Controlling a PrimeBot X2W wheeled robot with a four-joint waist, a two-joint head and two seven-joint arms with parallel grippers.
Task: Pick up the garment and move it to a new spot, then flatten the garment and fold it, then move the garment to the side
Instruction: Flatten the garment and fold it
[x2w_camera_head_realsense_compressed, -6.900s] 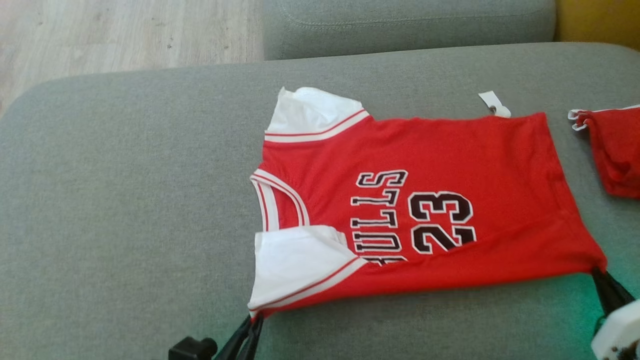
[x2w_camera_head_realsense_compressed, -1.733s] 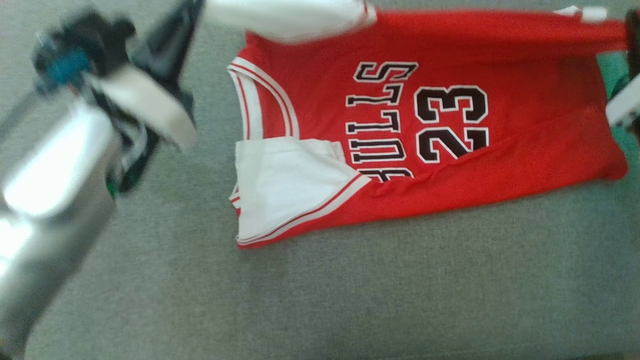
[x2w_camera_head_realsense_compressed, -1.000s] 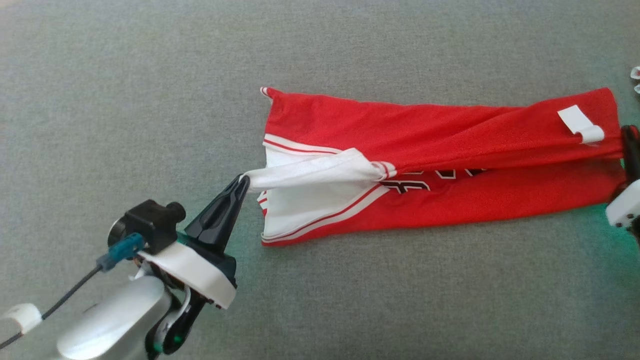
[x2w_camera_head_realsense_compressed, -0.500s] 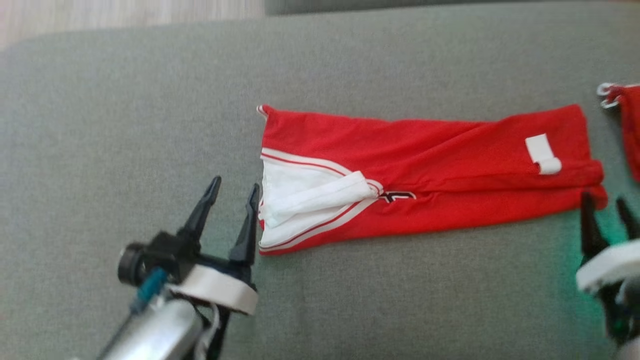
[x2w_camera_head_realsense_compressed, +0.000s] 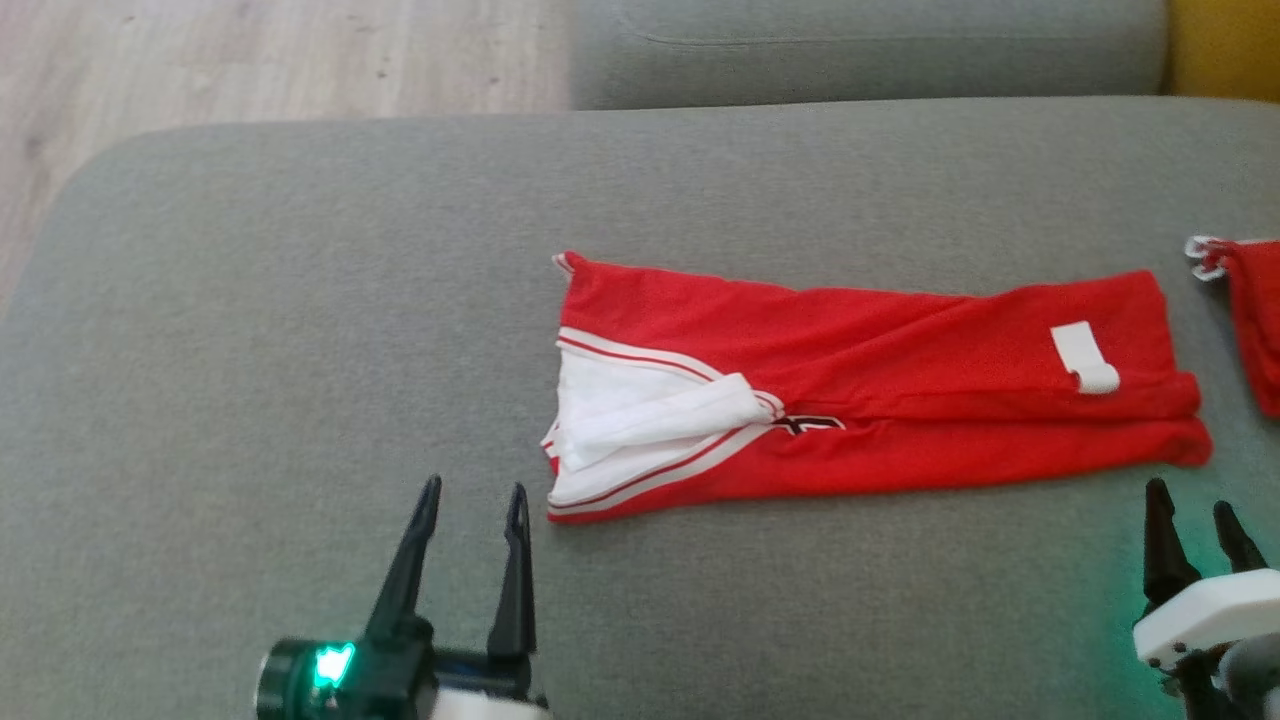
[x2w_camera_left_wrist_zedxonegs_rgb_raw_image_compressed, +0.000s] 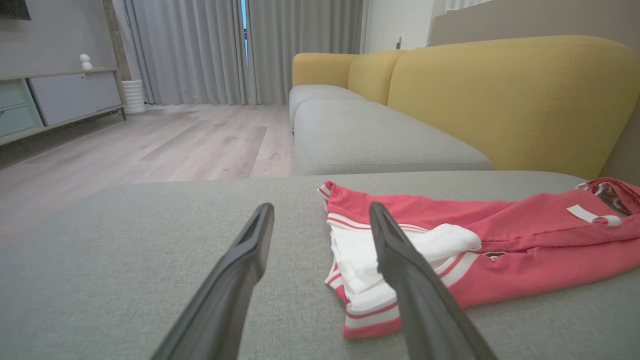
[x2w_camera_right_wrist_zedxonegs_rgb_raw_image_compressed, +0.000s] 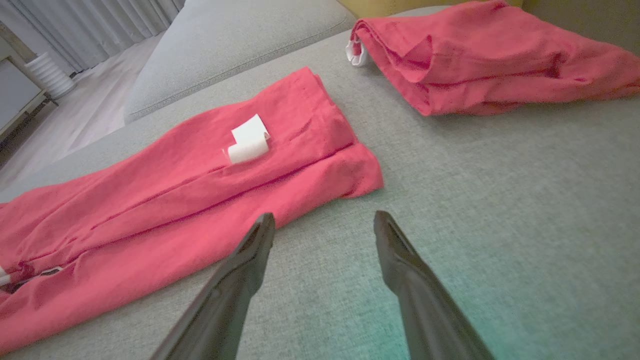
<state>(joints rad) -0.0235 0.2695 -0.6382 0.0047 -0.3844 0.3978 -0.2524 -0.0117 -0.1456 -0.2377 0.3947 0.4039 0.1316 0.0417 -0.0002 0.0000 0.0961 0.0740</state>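
We note both have let go and backed off: left claw (x2w_camera_head_realsense_compressed: 474, 485) and right claw (x2w_camera_head_realsense_compressed: 1190, 495) stand spread and empty, near the shirt (x2w_camera_head_realsense_compressed: 900, 400). It lies folded lengthwise on the couch (x2w_camera_head_realsense_compressed: 300, 350). The first fold looks done; a crosswise fold is likely next.

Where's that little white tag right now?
In the head view the white tag lies on top of the folded red jersey, near its right-hand end, just ahead of the robot's right gripper.
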